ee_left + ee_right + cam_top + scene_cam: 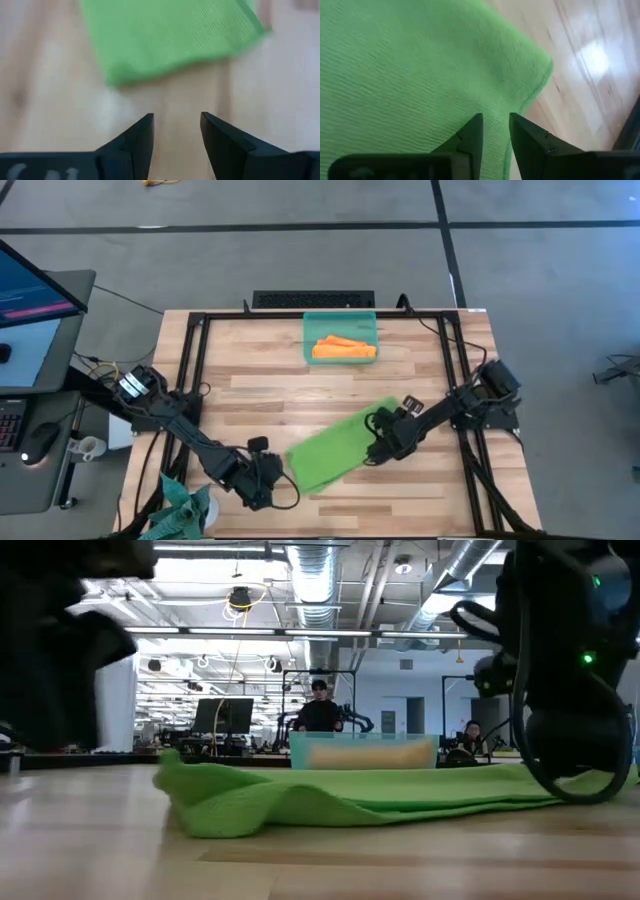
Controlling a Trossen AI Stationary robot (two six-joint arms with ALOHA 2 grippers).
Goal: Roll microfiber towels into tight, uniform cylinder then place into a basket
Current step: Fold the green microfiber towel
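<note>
The lime green towel [335, 448] lies flat on the wooden table as a long strip, slanting from near left to far right. Its near-left end [215, 805] looks doubled over. The orange towel [343, 348] lies rolled inside the teal basket [308, 340] at the far middle. My left gripper [176, 120] stands open over bare wood, just off the green towel's near-left end [165, 70]. My right gripper [496, 120] is open and points down at the towel, close to its right corner [540, 65]. My right gripper comes at the green towel from above, slanting, with both fingertips [472, 127] over the cloth a little in from the corner. The cloth shows flat in the gap between the fingers, not pinched. Whether the tips touch it I cannot tell.
A dark teal-grey cloth [185, 505] lies bunched at the table's near left corner. Black frame rails [195, 370] run along the left, right and far edges. Bare wood [270, 395] lies between the green towel and the basket. People sit in the room beyond the table [320, 710].
</note>
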